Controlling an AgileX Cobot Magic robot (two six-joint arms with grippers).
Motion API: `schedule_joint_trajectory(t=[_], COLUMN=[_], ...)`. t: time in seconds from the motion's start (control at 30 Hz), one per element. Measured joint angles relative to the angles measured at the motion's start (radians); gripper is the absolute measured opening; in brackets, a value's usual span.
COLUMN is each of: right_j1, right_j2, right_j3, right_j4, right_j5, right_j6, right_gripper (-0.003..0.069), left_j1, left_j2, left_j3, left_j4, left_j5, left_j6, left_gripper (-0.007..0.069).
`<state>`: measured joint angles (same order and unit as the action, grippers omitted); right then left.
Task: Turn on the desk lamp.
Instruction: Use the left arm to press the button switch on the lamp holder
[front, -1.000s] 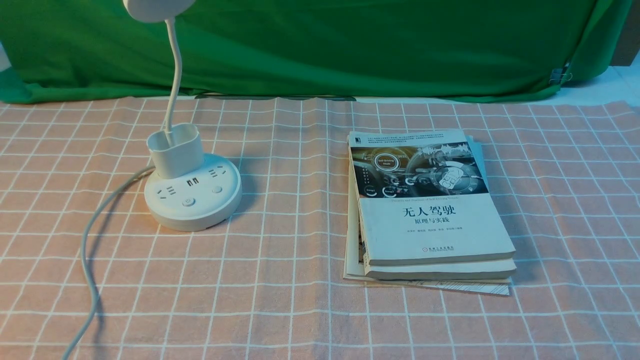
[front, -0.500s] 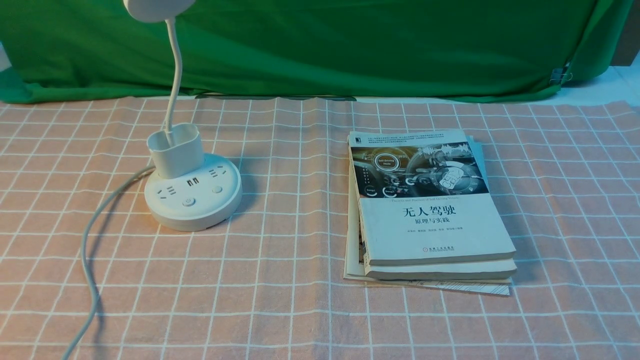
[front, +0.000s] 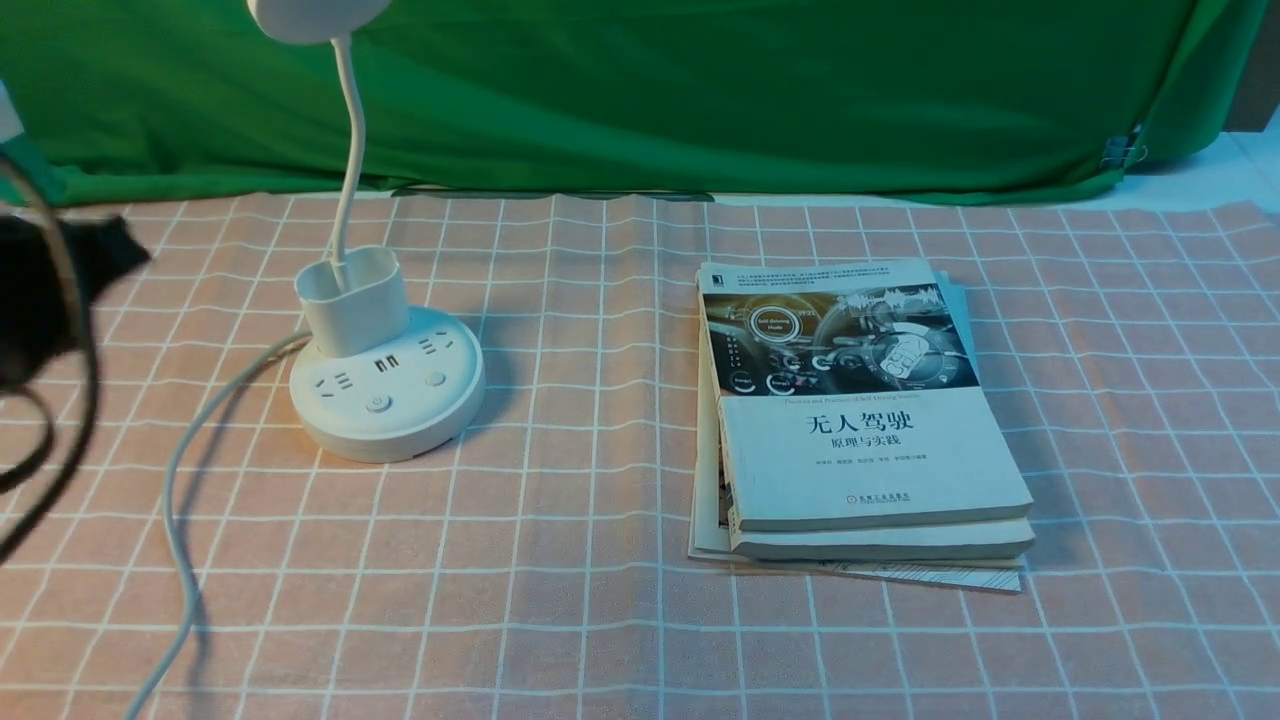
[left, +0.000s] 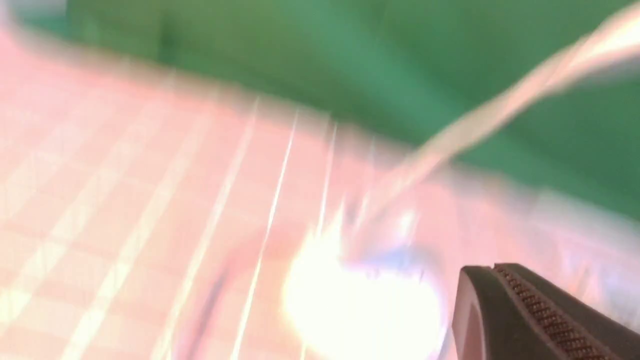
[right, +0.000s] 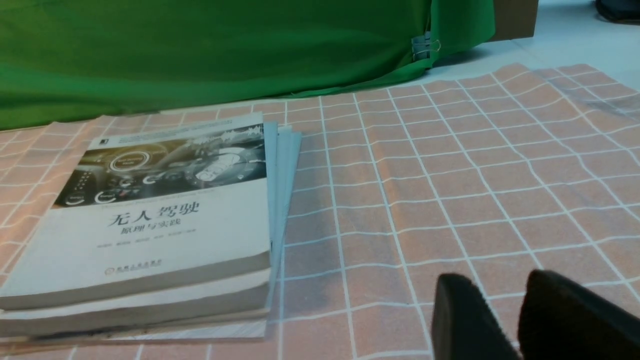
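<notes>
The desk lamp (front: 385, 400) stands upright on the left side of the bench (front: 580, 620), which is covered by a pink cloth with a pale grid. Its round white base (front: 440, 420) carries socket slots, a pair of USB ports and two round buttons, the left one bearing a power symbol (front: 378, 403). An oval cup (front: 357, 315) rises from the back of the base, and the thin white gooseneck (front: 352, 150) climbs from there to the round head (front: 315, 15), cut off by the top of the front view. A grey cord (front: 180, 540) leaves the base area beside the cup and curves toward the near edge of the bench.

The left arm (front: 40, 290) shows as a dark blur at the left edge of the front view, with looping cables (front: 85, 400), apart from the base. The left gripper (left: 492, 267) is closed, its fingers together; in its wrist view the base is a washed-out glare.

The right gripper (right: 502, 275) is parted, with a gap between its blurred dark fingers. A stack of books (front: 870, 440) lies on the right half of the bench, a Chinese title on self-driving uppermost. Behind the bench hangs a green cloth (front: 640, 90), with a clip (front: 1118, 151) near its right end.
</notes>
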<state>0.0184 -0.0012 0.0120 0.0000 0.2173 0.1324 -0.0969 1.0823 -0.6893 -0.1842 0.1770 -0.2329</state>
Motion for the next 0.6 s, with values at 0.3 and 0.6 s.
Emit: schedule_joint_trajectory(t=[0.3,0.6], right_j1=[0.000,0.000], right_j2=[0.000,0.000], right_j3=[0.000,0.000], right_j4=[0.000,0.000], right_j5=[0.000,0.000], right_j6=[0.000,0.000], right_gripper=[0.0238,0.0238], left_j1=[-0.216,-0.288], left_j2=[0.459,0.781], left_j3=[-0.352,-0.629], left_j4=[0.020,0.370], left_j5=[0.325,0.421], left_j6=[0.156,-0.047], left_gripper=[0.0021,0.0021])
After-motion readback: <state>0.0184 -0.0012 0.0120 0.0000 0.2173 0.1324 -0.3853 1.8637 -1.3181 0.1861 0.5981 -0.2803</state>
